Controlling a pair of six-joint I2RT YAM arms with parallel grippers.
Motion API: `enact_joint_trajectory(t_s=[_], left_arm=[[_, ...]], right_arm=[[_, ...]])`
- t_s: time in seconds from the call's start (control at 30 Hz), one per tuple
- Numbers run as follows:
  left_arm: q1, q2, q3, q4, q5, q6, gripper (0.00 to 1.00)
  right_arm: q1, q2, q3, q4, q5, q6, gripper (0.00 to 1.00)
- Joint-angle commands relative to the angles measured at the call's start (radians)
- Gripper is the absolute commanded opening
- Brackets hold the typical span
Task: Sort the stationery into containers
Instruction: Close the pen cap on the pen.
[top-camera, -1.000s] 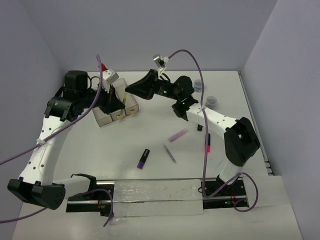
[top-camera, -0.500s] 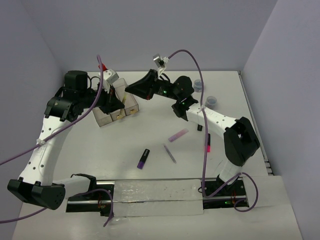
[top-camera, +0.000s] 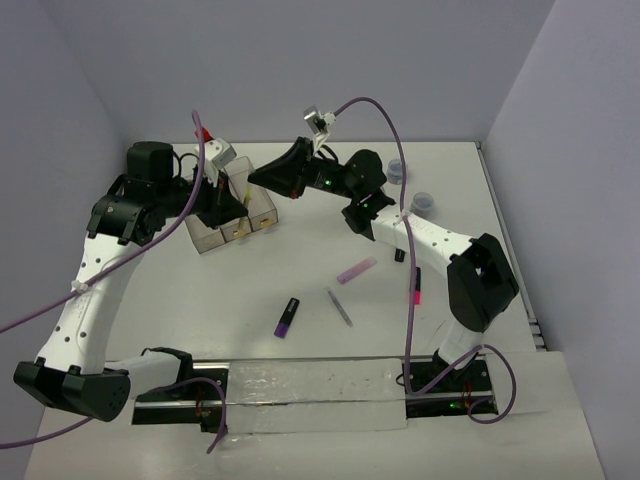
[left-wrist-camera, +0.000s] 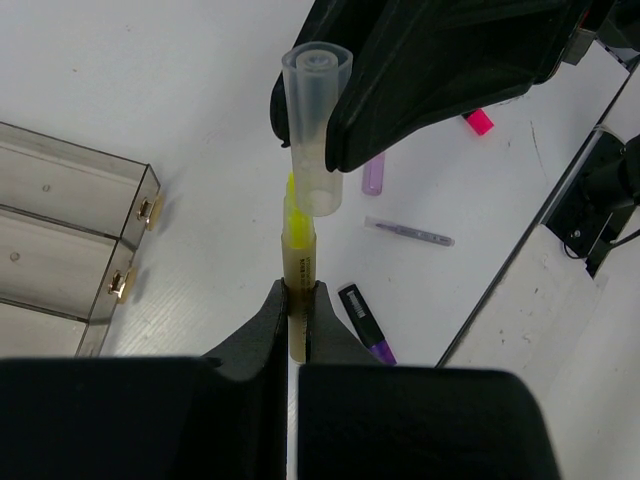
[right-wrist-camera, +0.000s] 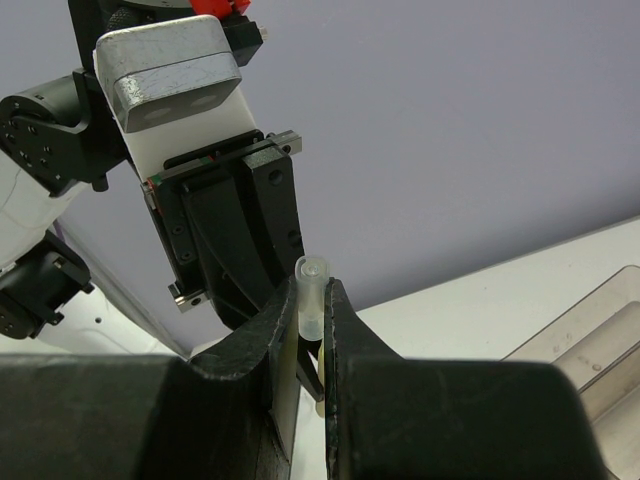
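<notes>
Step in hand looked like capping. Our left hand (left-wrist-camera: 297, 300) was clamped on the barrel of the thin yellow highlighter stick (left-wrist-camera: 298, 245), bare tip up, held in the air near the row of three smoky clear plastic bins (left-wrist-camera: 88, 172). Our right hand (right-wrist-camera: 305, 300) was pinched on the clear plastic cap (left-wrist-camera: 316, 100), which sat over the tip but not seated (yellow showing below it).

Next move, as we judged it: push the cap straight down the barrel, open the right hand, then carry the stick over a bin.

Room: the hands were nose to nose, so little sideways slack. Open tabletop (top-camera: 200, 295) lay toward the arm bases, with the black-and-purple short marker (top-camera: 288, 317), lilac marker (top-camera: 357, 270), grey stick (top-camera: 340, 307) and pink-red marker (top-camera: 414, 287) lying there, well apart from the bins.
</notes>
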Motion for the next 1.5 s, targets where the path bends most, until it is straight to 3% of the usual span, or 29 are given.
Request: enact_joint_trajectory(t_s=[0.0,1.47], left_arm=[[0.003,-0.031,0.01,0.027,0.025,0.013,0.0],[0.003,-0.028,-0.013,0.016,0.003,0.025,0.0]], right_arm=[[-0.002,0.015,0.039,0.004,0.006,-0.015,0.0],[-0.025,-0.003,0.059,-0.004,0.001,-0.004,0.0]])
